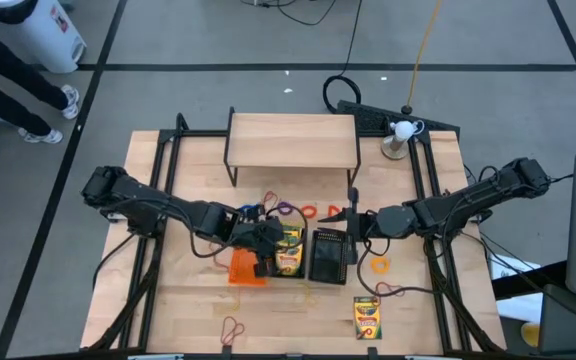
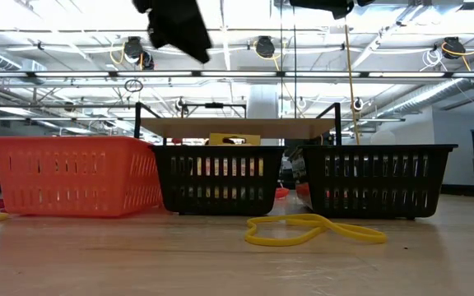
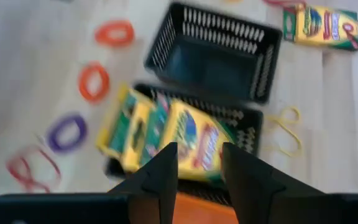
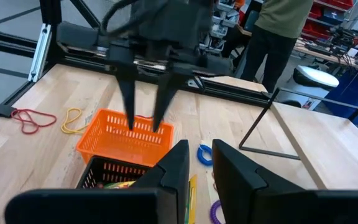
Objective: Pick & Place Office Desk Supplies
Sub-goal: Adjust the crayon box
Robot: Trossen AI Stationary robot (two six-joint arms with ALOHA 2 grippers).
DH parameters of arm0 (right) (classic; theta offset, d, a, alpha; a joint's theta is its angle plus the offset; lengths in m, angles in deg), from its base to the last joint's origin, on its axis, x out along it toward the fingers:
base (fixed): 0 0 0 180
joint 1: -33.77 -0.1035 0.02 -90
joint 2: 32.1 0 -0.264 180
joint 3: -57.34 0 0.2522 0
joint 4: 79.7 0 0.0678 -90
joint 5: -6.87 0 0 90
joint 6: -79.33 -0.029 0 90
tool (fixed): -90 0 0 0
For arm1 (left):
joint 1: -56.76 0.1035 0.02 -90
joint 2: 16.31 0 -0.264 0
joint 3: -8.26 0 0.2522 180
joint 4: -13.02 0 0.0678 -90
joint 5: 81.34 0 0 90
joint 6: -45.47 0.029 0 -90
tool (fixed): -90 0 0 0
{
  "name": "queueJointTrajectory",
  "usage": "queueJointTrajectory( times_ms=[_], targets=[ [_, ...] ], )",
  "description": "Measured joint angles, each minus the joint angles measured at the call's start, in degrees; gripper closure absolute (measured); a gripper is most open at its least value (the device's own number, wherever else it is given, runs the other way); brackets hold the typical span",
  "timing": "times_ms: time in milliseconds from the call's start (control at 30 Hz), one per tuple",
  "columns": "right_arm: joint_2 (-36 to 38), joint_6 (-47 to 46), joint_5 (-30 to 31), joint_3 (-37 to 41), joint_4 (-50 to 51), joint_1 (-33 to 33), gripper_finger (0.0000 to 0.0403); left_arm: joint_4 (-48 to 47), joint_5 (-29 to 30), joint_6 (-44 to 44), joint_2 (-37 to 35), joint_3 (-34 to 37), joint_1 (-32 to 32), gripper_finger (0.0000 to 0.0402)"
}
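Observation:
Three mesh trays stand side by side mid-table: an orange tray (image 1: 246,268), a middle black tray (image 1: 288,250) holding yellow-and-green crayon boxes (image 3: 166,134), and an empty black tray (image 1: 328,255). My left gripper (image 3: 199,165) hangs open above the edge where the orange tray meets the middle tray, with nothing between its fingers (image 4: 129,112). My right gripper (image 4: 197,165) hovers level just beyond the empty tray, its fingers slightly apart and holding nothing. Another crayon box (image 1: 367,318) lies flat near the front right.
Rubber bands lie loose: blue (image 1: 248,212), purple (image 1: 286,210) and orange (image 1: 311,213) beyond the trays, yellow (image 1: 379,265) and red (image 1: 388,290) to their right, red (image 1: 233,328) at the front. A wooden shelf (image 1: 291,140) stands at the back. A person (image 4: 278,31) stands beyond the table.

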Motion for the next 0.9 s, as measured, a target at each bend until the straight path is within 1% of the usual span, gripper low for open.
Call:
queueJointTrajectory(
  times_ms=[67, 133, 300, 400, 500, 700, 900],
  targets=[
    [0.48, 0.10, 0.03, 0.00, 1.75, 0.00, 0.0344, 0.07, 0.35, 6.64, 0.00, -0.82, 0.39, 0.0269],
    [1.62, -1.79, 0.08, 0.00, 4.66, 0.00, 0.0344, -0.57, 1.22, 12.57, -0.01, -2.05, 0.73, 0.0271],
    [6.83, -7.93, 0.18, -0.01, 14.64, 0.00, 0.0344, -1.96, 7.12, 20.94, -2.66, -2.74, 1.77, 0.0282],
    [9.25, -9.56, 0.03, -0.04, 17.63, -0.14, 0.0344, -3.46, 10.45, 21.89, -4.90, -2.74, 2.93, 0.0286],
    [10.01, -8.57, 0.00, -0.04, 18.39, -0.35, 0.0344, -4.56, 12.79, 22.44, -7.45, -2.74, 4.25, 0.0283],
    [10.16, -4.10, -0.03, -0.04, 18.87, 0.17, 0.0344, -3.83, 13.34, 25.72, -10.69, -2.74, 7.63, 0.0282],
    [10.16, -3.90, -0.04, -0.04, 18.65, 2.16, 0.0344, -4.25, 12.89, 23.64, -11.23, -2.76, 10.41, 0.0282]
  ],
)
